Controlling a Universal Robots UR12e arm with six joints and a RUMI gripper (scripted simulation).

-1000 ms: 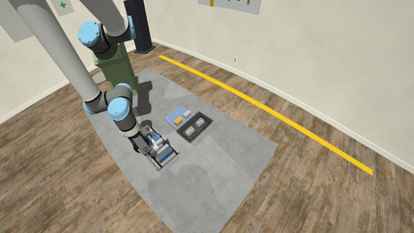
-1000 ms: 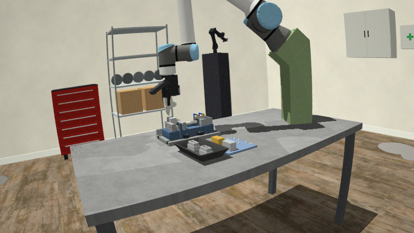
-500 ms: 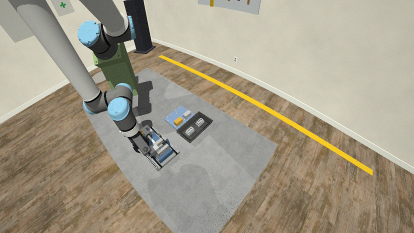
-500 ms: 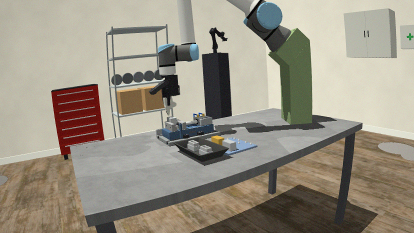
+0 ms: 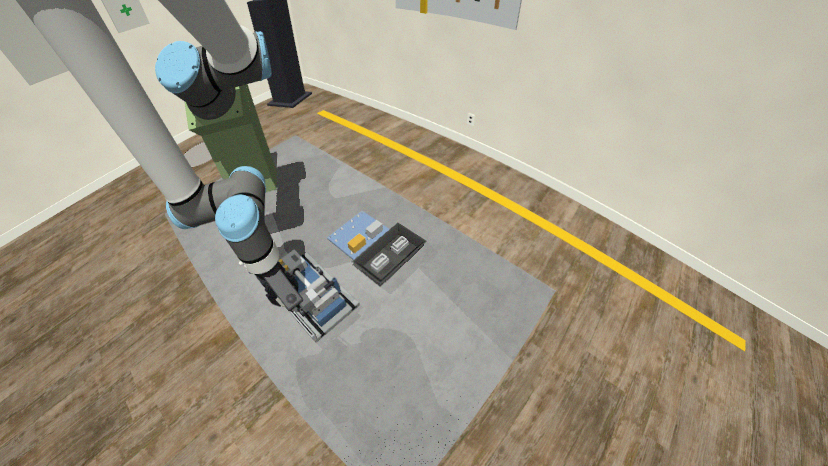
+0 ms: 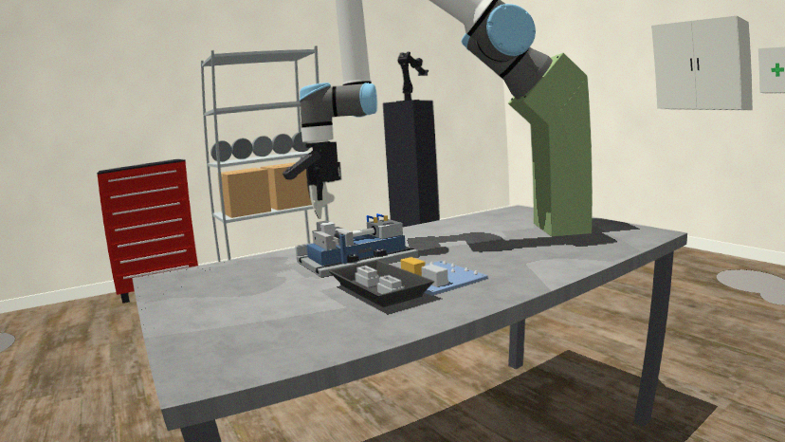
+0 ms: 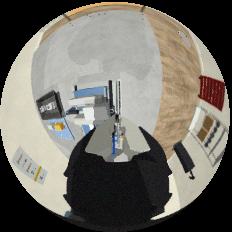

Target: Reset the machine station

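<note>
Above the vise (image 6: 351,248), at its fixed-jaw end, the gripper (image 6: 319,207) hangs pointing down with its fingers fully closed on nothing. An aluminum blank (image 5: 313,293) appears to lie between the vise jaws, though the arm hides part of it in the top view. The black outfeed tray (image 6: 409,289) contains two finished parts (image 6: 365,274), (image 6: 389,283), pockets up. Just beside the tray, the infeed plate (image 6: 466,277) carries one yellow brass blank (image 6: 411,266) and one gray blank (image 6: 435,273), both lying flat on the gray table (image 6: 264,318).
</note>
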